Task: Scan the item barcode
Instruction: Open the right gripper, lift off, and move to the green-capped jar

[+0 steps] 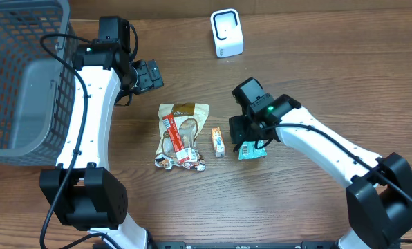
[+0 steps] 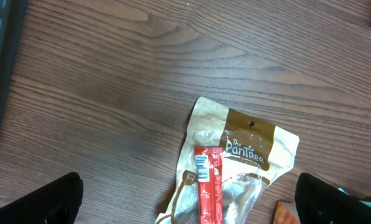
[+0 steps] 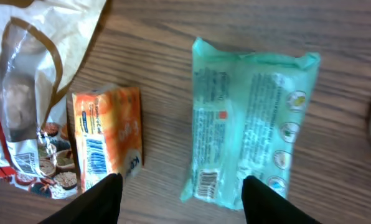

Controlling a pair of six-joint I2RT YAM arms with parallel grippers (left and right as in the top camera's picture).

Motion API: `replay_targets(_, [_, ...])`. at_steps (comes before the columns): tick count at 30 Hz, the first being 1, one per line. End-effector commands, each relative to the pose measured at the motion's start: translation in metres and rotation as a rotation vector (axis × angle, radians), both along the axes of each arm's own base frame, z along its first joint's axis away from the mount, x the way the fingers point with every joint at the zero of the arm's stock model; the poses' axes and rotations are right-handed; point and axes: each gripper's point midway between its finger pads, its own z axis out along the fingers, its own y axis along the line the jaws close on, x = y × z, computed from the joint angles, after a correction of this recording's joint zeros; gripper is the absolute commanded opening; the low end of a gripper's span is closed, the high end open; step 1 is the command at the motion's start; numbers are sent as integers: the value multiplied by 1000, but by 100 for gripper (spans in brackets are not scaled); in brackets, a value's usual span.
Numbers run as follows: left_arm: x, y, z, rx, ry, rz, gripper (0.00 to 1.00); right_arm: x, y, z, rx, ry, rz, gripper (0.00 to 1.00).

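A teal packet (image 3: pixel 248 124) lies flat on the wood, back side up, with its barcode (image 3: pixel 205 183) near its lower left corner. My right gripper (image 3: pixel 182 202) hovers open over that end of the packet, one finger (image 3: pixel 92 202) left of it and the other over its lower right part, gripping nothing. From overhead the packet (image 1: pixel 251 149) peeks out under the right gripper (image 1: pixel 247 135). A white scanner (image 1: pixel 227 33) stands at the back of the table. My left gripper (image 1: pixel 151 75) is wide open and empty, up left of the items.
An orange box (image 3: pixel 108 134) lies just left of the teal packet. A tan snack bag (image 2: pixel 248 149) with a red stick pack (image 2: pixel 209 186) on it lies further left, below the left gripper (image 2: pixel 192 205). A grey wire basket (image 1: pixel 19 76) fills the far left.
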Motion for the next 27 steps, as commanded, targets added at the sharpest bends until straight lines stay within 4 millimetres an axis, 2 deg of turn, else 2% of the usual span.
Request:
replay_targets(1, [2,2,10,10,-29,-17,100,32,3,42,54,-87,-24,64])
replay_targets(5, [2,2,10,10,-28,-17,100,53,-23,79,1,-134,-82,68])
replay_targets(9, [2,2,10,10,-28,-17,100,61,-61,95,-82,-129,-165,76])
replay_targets(12, [2,2,10,10,-29,-17,100,60,-89,91,-124,-87,-236,78])
replay_targets(15, [2,2,10,10,-28,-17,100,62,-109,85,-158,-71,-266,79])
replay_targets(22, [2,2,10,10,-28,-17,100,58,-122,73,-201,-26,-288,87])
replay_targets(27, [2,2,10,10,-28,-17,100,55,-132,55,-256,-13,-295,91])
